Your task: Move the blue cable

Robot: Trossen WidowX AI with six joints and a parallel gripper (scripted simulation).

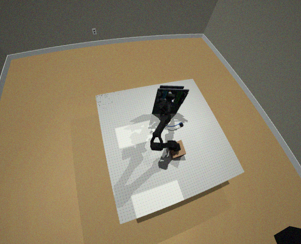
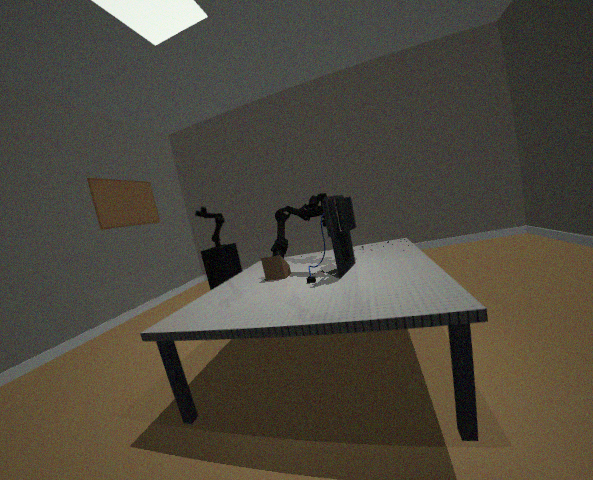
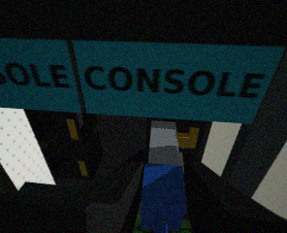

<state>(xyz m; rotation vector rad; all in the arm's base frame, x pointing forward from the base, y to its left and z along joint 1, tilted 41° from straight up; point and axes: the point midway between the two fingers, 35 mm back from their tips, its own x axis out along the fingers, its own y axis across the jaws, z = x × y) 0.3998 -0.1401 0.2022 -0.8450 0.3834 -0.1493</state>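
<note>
Dark panel with teal "CONSOLE" label [image 3: 175, 82], blue plug [image 3: 163, 196] pinched in the pincer [image 3: 163, 157] below.
</note>
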